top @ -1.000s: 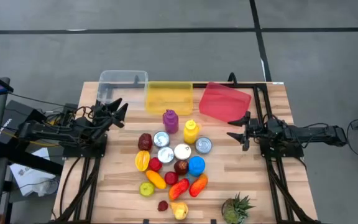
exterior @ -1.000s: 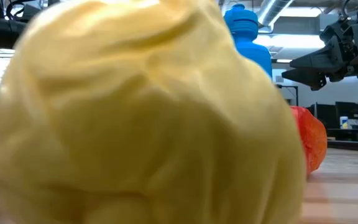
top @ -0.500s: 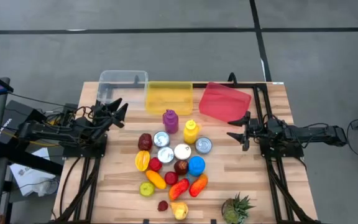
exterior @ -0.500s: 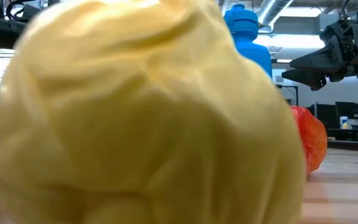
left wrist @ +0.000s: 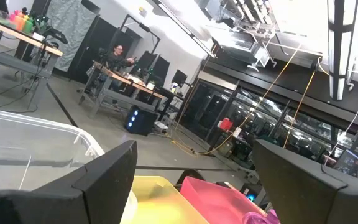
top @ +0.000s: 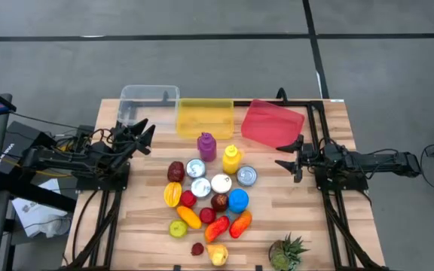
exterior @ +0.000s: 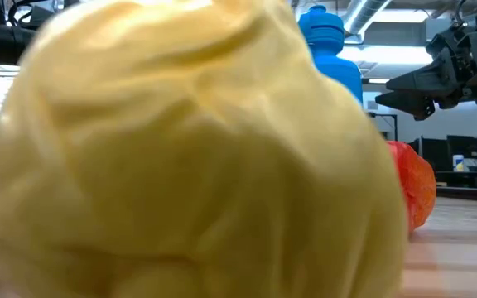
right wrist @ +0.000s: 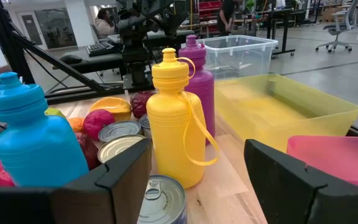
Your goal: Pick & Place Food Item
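I see no change over the last second: both arms remain parked and no pick has begun. The left gripper (top: 143,134) hovers with fingers spread, empty, the clear plastic bin (top: 148,96) just beyond its tips. The right gripper (top: 289,156) is likewise released; the yellow plastic bottle (right wrist: 174,127) stands directly ahead beyond its fingers on the wooden table (top: 307,226).

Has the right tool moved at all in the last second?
No. In the high view the right tool sits just where it was, open, beside the red bin.
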Robot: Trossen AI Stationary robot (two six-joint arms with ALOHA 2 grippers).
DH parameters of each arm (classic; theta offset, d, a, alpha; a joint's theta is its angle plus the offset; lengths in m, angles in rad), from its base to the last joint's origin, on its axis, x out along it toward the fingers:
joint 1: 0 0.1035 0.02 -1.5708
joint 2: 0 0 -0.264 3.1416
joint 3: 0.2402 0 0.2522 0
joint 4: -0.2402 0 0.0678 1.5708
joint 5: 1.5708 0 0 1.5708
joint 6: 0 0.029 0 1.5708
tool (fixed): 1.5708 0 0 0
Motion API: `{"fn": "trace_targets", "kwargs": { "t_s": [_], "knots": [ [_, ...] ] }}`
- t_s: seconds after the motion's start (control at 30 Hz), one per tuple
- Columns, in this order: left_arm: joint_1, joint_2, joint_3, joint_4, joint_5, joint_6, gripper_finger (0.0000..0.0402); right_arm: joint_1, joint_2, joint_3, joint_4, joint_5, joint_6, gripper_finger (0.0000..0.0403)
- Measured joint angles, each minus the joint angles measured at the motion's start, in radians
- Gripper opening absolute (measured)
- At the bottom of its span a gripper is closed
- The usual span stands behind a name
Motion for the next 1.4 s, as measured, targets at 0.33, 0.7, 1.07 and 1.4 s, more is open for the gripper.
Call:
{"fn": "trace_targets", "kwargs": {
  "t_s": [0.33,0.7,1.07,1.4],
  "knots": [
    [0.000,0.000,0.000,0.000,0.000,0.000,0.0315,0.000,0.000,0.000,0.000,0.000,0.000,0.0249],
    [0.000,0.000,0.000,0.000,0.000,0.000,0.0315,0.000,0.000,0.000,0.000,0.000,0.000,0.0249],
    [0.000,0.000,0.000,0.000,0.000,0.000,0.0315,0.000,0.000,0.000,0.000,0.000,0.000,0.0249],
    [-0.006,0.031,0.000,-0.071,0.495,0.091,0.0315,0.000,0.000,0.000,0.000,0.000,0.000,0.0249]
  ]
}}
